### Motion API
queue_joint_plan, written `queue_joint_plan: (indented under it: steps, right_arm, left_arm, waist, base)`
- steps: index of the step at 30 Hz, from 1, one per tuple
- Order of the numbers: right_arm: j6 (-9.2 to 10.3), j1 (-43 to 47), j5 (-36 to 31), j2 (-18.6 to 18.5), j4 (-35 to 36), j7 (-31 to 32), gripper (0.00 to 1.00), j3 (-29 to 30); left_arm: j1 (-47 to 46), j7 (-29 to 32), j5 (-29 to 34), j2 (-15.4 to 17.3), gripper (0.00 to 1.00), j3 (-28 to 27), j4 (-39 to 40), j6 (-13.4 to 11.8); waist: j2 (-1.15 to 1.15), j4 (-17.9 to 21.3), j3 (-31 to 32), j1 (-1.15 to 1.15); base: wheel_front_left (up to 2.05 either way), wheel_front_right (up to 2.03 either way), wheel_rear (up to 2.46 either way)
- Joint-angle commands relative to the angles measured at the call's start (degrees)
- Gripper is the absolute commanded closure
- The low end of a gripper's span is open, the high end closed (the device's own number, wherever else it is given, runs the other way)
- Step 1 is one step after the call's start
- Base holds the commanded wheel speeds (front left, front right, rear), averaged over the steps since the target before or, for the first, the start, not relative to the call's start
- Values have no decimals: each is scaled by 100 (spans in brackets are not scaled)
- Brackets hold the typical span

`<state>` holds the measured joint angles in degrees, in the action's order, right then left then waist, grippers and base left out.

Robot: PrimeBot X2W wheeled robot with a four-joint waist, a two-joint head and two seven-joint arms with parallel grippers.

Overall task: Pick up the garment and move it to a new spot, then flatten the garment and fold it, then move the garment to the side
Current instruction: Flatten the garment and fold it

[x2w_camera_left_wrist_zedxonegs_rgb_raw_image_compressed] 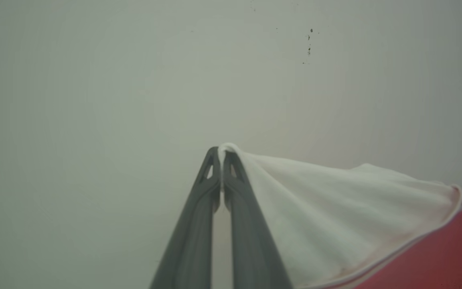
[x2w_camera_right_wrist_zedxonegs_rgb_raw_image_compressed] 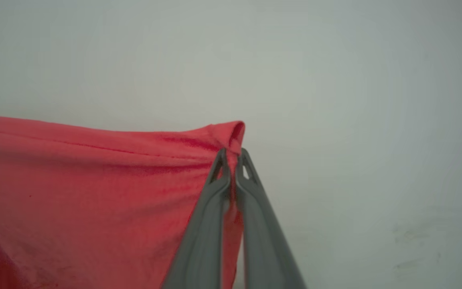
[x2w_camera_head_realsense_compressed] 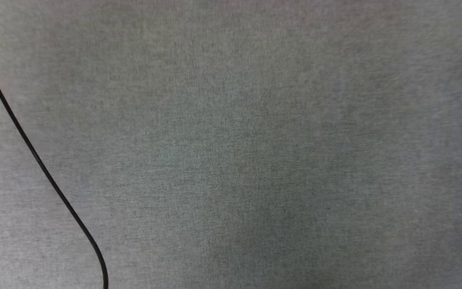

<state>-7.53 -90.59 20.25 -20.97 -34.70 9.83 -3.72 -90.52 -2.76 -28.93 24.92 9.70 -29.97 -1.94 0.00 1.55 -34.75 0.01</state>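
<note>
In the left wrist view my left gripper (x2w_camera_left_wrist_zedxonegs_rgb_raw_image_compressed: 221,154) is shut on a white sleeve of the garment (x2w_camera_left_wrist_zedxonegs_rgb_raw_image_compressed: 335,208), pinched at the fingertips; the sleeve stretches off to the right into striped trim and red cloth. In the right wrist view my right gripper (x2w_camera_right_wrist_zedxonegs_rgb_raw_image_compressed: 233,154) is shut on a red corner of the garment (x2w_camera_right_wrist_zedxonegs_rgb_raw_image_compressed: 94,180), whose taut red cloth spreads away to the left. Both grips hold the cloth up against a pale blurred backdrop.
The head view looks onto a grey woven surface (x2w_camera_head_realsense_compressed: 255,140) with a thin black cable (x2w_camera_head_realsense_compressed: 34,154) curving down its left side. A few dark specks (x2w_camera_left_wrist_zedxonegs_rgb_raw_image_compressed: 309,44) mark the pale surface in the left wrist view.
</note>
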Motion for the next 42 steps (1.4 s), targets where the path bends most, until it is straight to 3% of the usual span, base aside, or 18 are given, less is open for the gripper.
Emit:
queue_joint_plan:
  steps: [1, 8, 14, 21, 27, 38, 42]
  right_arm:
    - [8, -146, 50, -19, -143, -43, 100, -93]
    - [7, -73, 313, 76, -749, -317, 100, -461]
    - [7, 554, 690, 278, -1356, -616, 100, -839]
    - [6, 1877, 1229, 385, -1969, -934, 100, -1247]
    - [6, 3123, 1724, 425, -2206, -1160, 100, -1572]
    - [9, 5040, 2343, 241, -2068, -1497, 100, -2084]
    - [10, 5692, 2509, 129, -1906, -1654, 100, -2167]
  left_arm:
    - [6, -66, -59, -27, 100, -40, -87, 19]
    - [448, -314, -232, -148, 100, -42, -484, 151]
    - [1167, -587, -396, -360, 100, 45, -1148, 429]
    - [2331, -938, -684, -677, 100, 107, -1874, 734]
    - [3470, -1157, -817, -706, 100, 158, -2184, 886]
    - [5796, -1252, -963, -582, 100, -65, -1879, 920]
    - [6709, -1254, -1007, -568, 100, -249, -1541, 827]
  waist:
    - [0, -88, -464, -1]
    - [0, -173, -696, -1]
    - [0, -185, -426, -1]
    - [0, -223, 353, -1]
    - [0, -200, 1205, -1]
    - [0, -127, 2625, -1]
    - [0, -134, 3007, -1]
  base:
    - [0, 0, 0]
    - [0, 0, 0]
    - [0, 0, 0]
    - [0, 0, 0]
    - [0, 0, 0]
    - [0, 0, 0]
    - [0, 0, 0]
